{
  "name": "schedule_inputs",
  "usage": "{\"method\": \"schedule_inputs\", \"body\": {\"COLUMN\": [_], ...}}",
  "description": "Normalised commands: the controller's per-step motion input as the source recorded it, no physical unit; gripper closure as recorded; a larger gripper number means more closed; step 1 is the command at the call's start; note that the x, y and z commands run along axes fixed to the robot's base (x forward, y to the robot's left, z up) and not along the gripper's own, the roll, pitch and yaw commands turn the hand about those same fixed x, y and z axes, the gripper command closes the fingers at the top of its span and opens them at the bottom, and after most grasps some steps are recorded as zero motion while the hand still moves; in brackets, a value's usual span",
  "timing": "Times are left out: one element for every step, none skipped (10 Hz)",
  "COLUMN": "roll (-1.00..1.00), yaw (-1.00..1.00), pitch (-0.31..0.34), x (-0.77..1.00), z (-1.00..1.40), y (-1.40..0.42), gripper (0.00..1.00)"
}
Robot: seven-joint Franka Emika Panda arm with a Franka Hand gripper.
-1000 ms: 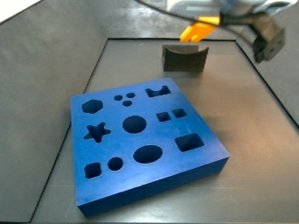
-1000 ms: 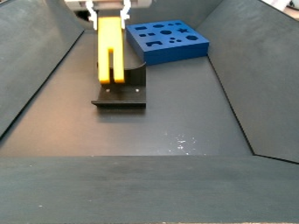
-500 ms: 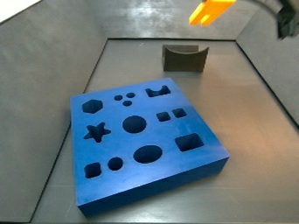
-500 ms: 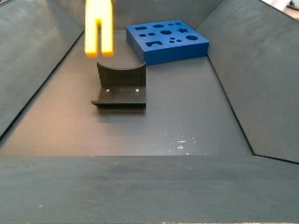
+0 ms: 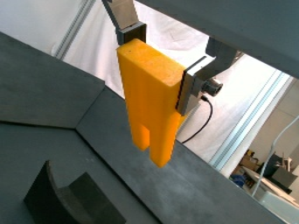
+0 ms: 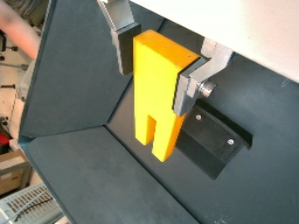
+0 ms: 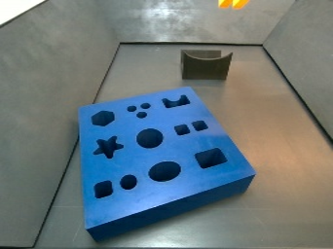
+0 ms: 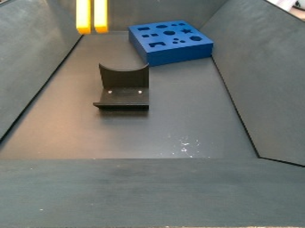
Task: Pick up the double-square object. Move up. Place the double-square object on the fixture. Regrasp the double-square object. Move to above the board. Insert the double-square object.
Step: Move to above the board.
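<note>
My gripper (image 5: 163, 59) is shut on the double-square object (image 5: 152, 101), a long yellow-orange bar hanging upright from the fingers; both wrist views show it (image 6: 160, 96). It is high above the floor. In both side views only its lower end shows at the top edge (image 7: 232, 3) (image 8: 92, 15), and the gripper itself is out of frame there. The fixture (image 7: 204, 64) is a dark grey notched block standing bare below the bar; it shows in both side views (image 8: 123, 86) and both wrist views (image 5: 73, 197) (image 6: 216, 144). The blue board (image 7: 159, 154) lies flat.
Sloping dark walls (image 8: 36, 80) enclose the grey floor. The board sits at the far end in a side view (image 8: 170, 41). A cable (image 5: 201, 114) hangs by the gripper.
The gripper has risen straight up with the bar, from just over the fixture to almost out of the side views. The fixture and board have not moved.
</note>
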Motion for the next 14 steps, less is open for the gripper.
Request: {"method": "schedule_inputs", "body": {"roll": [0.04,0.04,0.04,0.04,0.04,0.04,-1.0,-1.0,-1.0,-1.0,-1.0,-1.0,-1.0,-1.0], "yaw": [0.13,0.13,0.12,0.12,0.1,0.1,-0.05,-0.05,-0.04,-0.04,-0.04,-0.04,-0.04,-0.04], "pitch": [0.114,0.106,0.092,0.078,0.062,0.054,-0.026,-0.029,-0.07,-0.089,-0.111,-0.114,-0.128,-0.134], "x": [0.13,0.11,0.08,0.07,0.05,0.04,-1.0,-1.0,-1.0,-1.0,-1.0,-1.0,-1.0,-0.99], "z": [0.9,0.81,0.63,0.51,0.35,0.24,0.05,0.03,0.03,0.01,0.02,0.02,0.02,0.01], "y": [-0.08,-0.07,-0.05,-0.04,-0.04,-0.03,-0.8,-0.8,-0.72,-0.68,-0.66,-0.64,-0.58,-0.56], "gripper": [1.0,1.0,1.0,1.0,1.0,1.0,1.0,1.0,1.0,1.0,1.0,1.0,1.0,1.0]}}
